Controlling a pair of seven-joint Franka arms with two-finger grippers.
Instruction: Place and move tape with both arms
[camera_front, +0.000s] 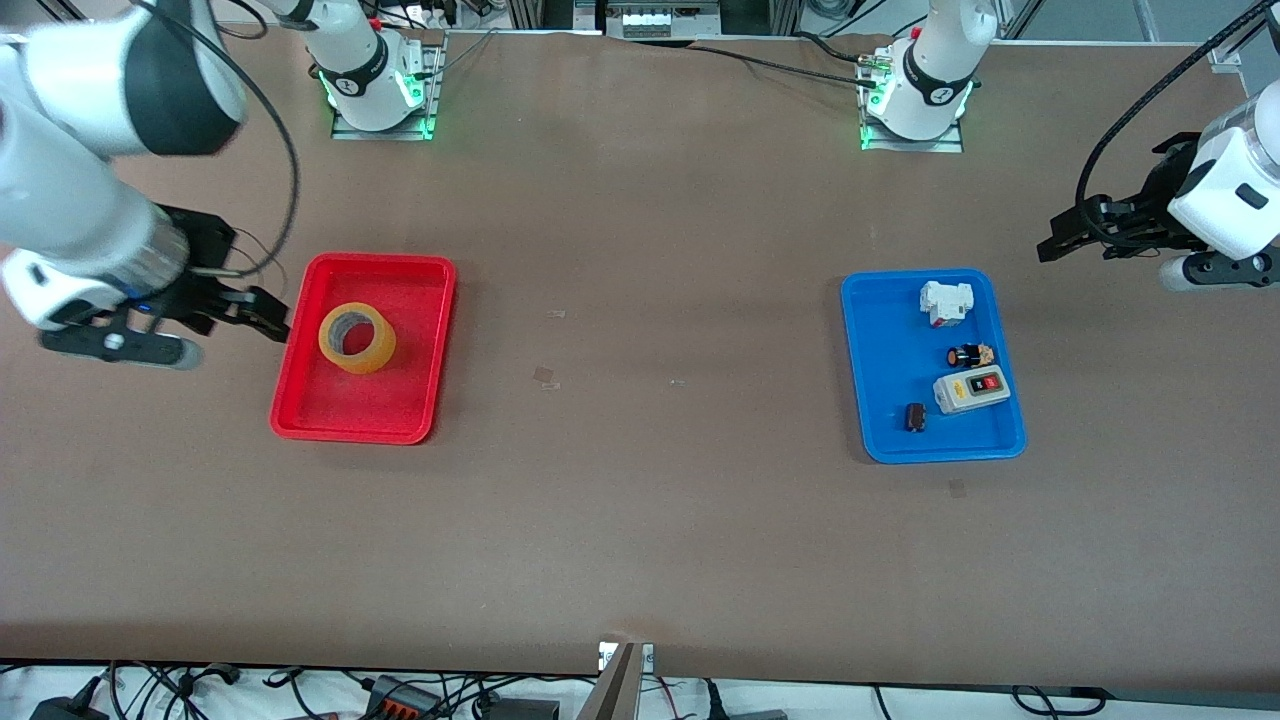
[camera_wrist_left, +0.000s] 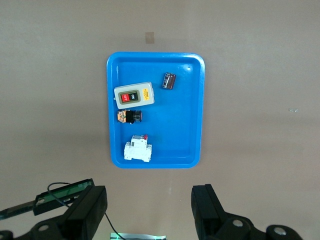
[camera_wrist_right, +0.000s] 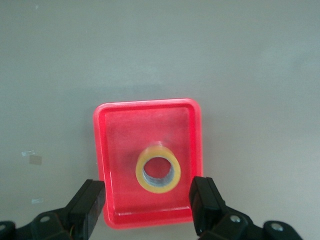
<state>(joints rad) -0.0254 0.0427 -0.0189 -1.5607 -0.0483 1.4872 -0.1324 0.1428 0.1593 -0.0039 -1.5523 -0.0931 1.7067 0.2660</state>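
Front view is showing the tape (camera_front: 357, 338) lying flat in the red tray (camera_front: 420, 408), toward the right arm's end of the table, with its grey-lined hole facing up. The right gripper (camera_front: 262, 314) is hanging in the air just beside the tray's outer rim, its fingers spread wide and holding nothing; in the right wrist view the roll (camera_wrist_right: 158, 174) is sitting between and ahead of the two black fingers (camera_wrist_right: 206, 202), untouched. The left gripper (camera_front: 1068, 233) is waiting, also spread open and empty, up over bare table toward the left arm's end, clear of the blue tray (camera_front: 890, 440). That tray is carrying a grey switch box (camera_front: 971, 391), a white breaker (camera_front: 945, 302) and two smaller parts (none of them the task's business).

By my judgement the tape is now placed and released, so the step in hand is clearing the right arm away. Doing it well is meaning lifting straight up before swinging off, keeping the fingers off the tray rim so the tray is not being dragged. The roll is light and could slide if clipped.
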